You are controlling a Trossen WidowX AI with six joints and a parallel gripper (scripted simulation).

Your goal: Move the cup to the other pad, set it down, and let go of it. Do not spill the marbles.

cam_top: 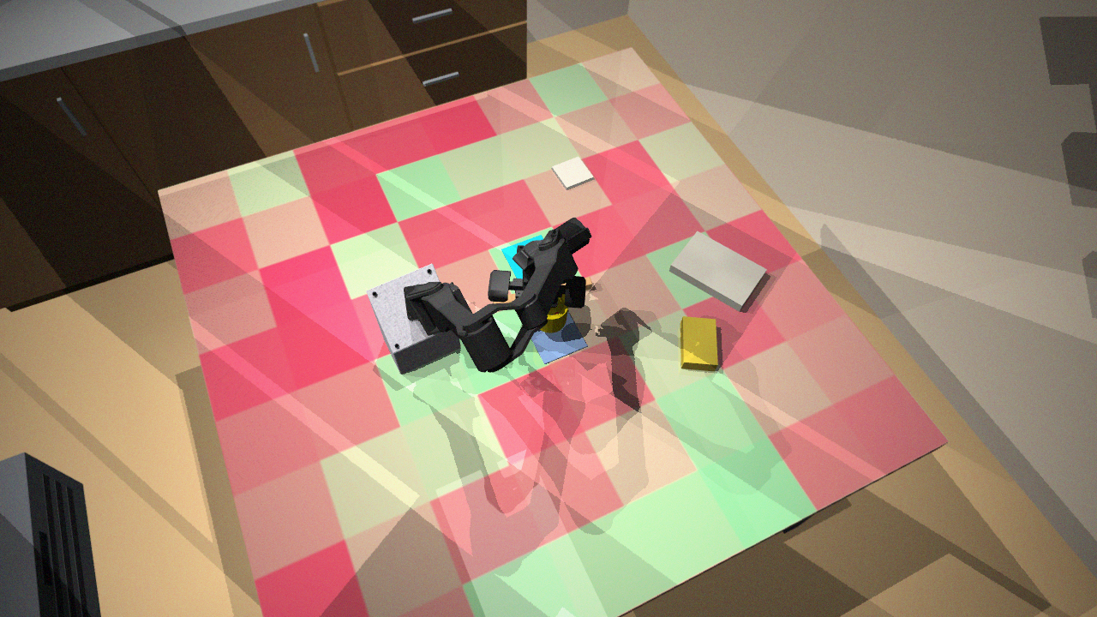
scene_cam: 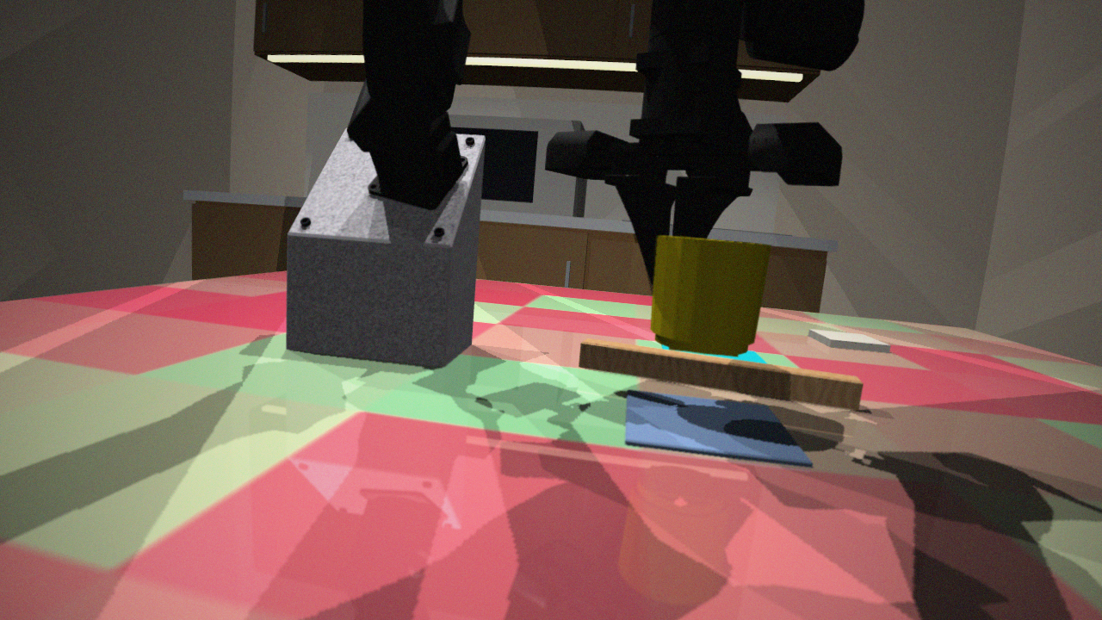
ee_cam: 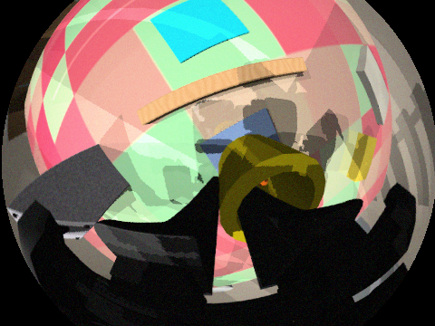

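My gripper [scene_cam: 665, 256] [ee_cam: 225, 181] is shut on the wall of the yellow cup [cam_top: 554, 319] [scene_cam: 710, 294] [ee_cam: 242, 156], one finger inside the cup and one outside. The cup hangs in the air, roughly upright, above the blue pad [cam_top: 564, 352] [scene_cam: 661, 425] [ee_cam: 239, 132]. An orange marble [ee_cam: 264, 183] shows inside the cup in the wrist view; the rest of the inside is hidden by a finger and the wall. The cyan pad [cam_top: 514, 257] [scene_cam: 755, 356] [ee_cam: 199, 31] lies beyond the wooden bar, with nothing on it in the wrist view.
The low wooden bar [scene_cam: 716, 374] [ee_cam: 227, 86] stands between the two pads. A grey base block [cam_top: 426, 354] [scene_cam: 369, 300] [ee_cam: 77, 186] carries the arm. A yellow block [cam_top: 698, 342] [ee_cam: 362, 156], a large pale slab [cam_top: 716, 268] and a small white tile [cam_top: 572, 172] [scene_cam: 847, 339] lie farther off.
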